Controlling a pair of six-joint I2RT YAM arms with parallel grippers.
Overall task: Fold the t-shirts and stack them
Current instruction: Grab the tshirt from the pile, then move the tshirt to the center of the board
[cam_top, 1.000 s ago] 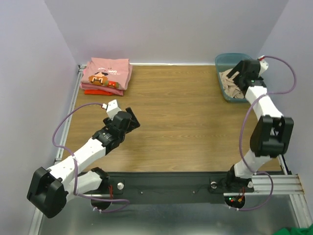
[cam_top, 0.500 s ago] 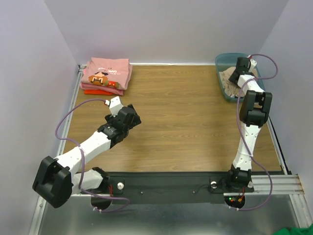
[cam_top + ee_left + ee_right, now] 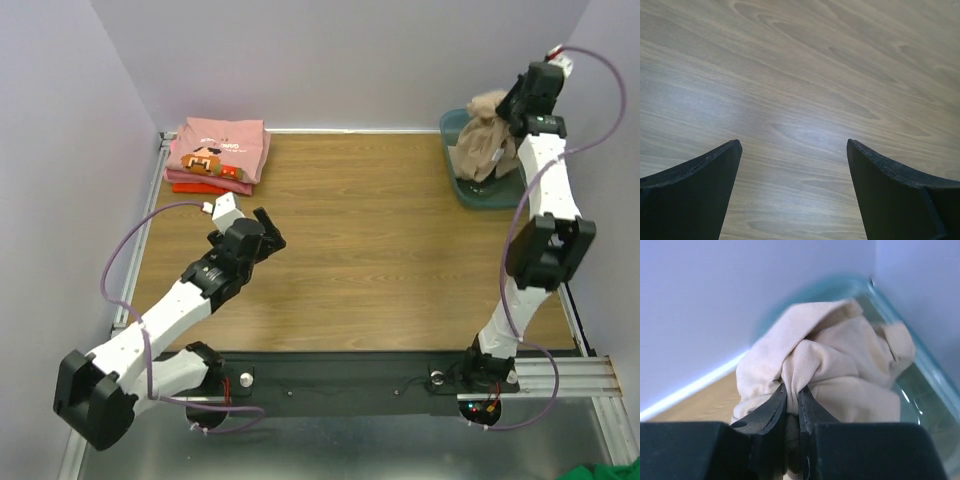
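The tan t-shirt [image 3: 485, 140] hangs in a bunch from the right gripper [image 3: 512, 108], just below and in front of its fingertips, above the teal bin [image 3: 470, 192] at the far right corner of the table [image 3: 380, 250]. Whether its lowest folds touch the bin cannot be told. In the right wrist view the gripper's 2 fingers [image 3: 771, 407] stand pinched to a narrow slit, with a fold of the tan cloth clamped between them. The other 2 shirts lie folded in a stack at the far left corner, well apart from both grippers: the pink t-shirt [image 3: 220, 145] with the cartoon face on top, the red-orange t-shirt [image 3: 195, 186] beneath. The left gripper [image 3: 268, 230] hovers over bare wood in the left half of the table, jaws spread wide, holding nothing.
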